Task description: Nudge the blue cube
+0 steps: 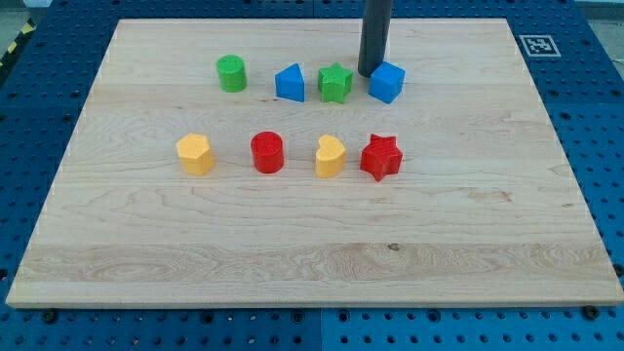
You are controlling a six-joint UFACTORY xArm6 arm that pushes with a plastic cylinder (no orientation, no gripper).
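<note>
Eight small coloured blocks sit in two rows of four on a pale wooden board [312, 244] that rests on a blue perforated table [604, 127]. There are two green, two blue, two yellow and two red. In the upper row, from the view's left, stand a green cylinder [231, 73], a blue wedge-like block [290, 83] whose exact shape is hard to make out, a green star [335, 83] and the blue cube [387, 82]. The lower row holds a yellow block with a rounded, faceted outline [195, 154], a red cylinder [267, 152], a yellow heart-like block [331, 156] and a red star [380, 157]. One marking visible is a black-and-white square tag [538, 45] at the board's upper right corner; it carries a coded pattern and no readable writing. A straight dark rod comes down from the view's top edge, and my tip [371, 74] meets the board just beside the blue cube, at its upper left corner, seemingly touching it or nearly so. The tip stands between the green star and the blue cube, closer to the cube. The arm ends in this plain rod and has no pincer to open or close. The blue cube lies at the right end of the upper row, in the upper centre-right of the frame, above the red star.
</note>
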